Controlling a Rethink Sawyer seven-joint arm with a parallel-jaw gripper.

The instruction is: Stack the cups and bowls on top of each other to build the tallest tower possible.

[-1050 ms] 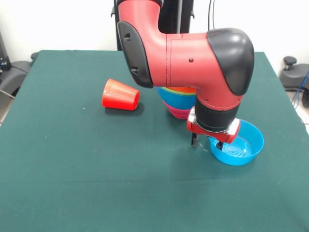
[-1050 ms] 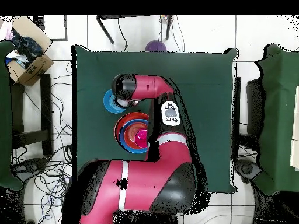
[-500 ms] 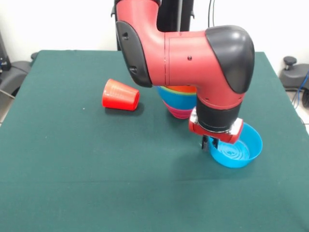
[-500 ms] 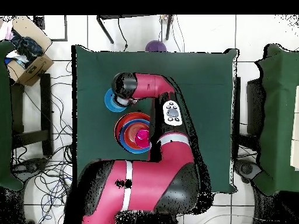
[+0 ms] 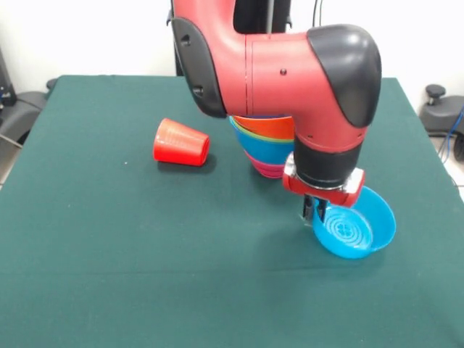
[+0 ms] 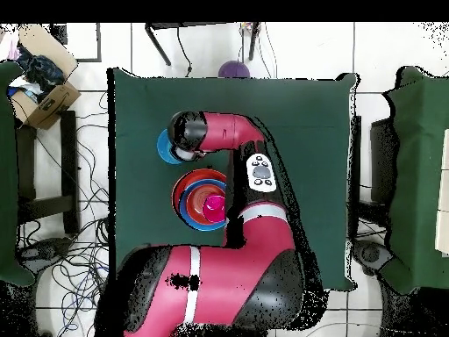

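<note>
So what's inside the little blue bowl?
Nothing loose shows inside the light blue bowl, only its ringed bottom. The gripper sits at its left rim in the front view, and the arm hides that edge from above.

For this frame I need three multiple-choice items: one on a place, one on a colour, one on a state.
1. Where is the claw?
A. Over the red cup
B. At the rim of the light blue bowl
C. Above the tower

2. What colour is the cup lying alone on the cloth?
A. Red-orange
B. Green
C. Purple

3. How does that cup lie?
A. Upright
B. On its side
C. Nested in a bowl

Answers:
1. B: the claw sits at the rim of the light blue bowl, beside the tower.
2. A: the red cup is red-orange in the front view.
3. B: it lies on its side on the table, with nothing around it.
</note>
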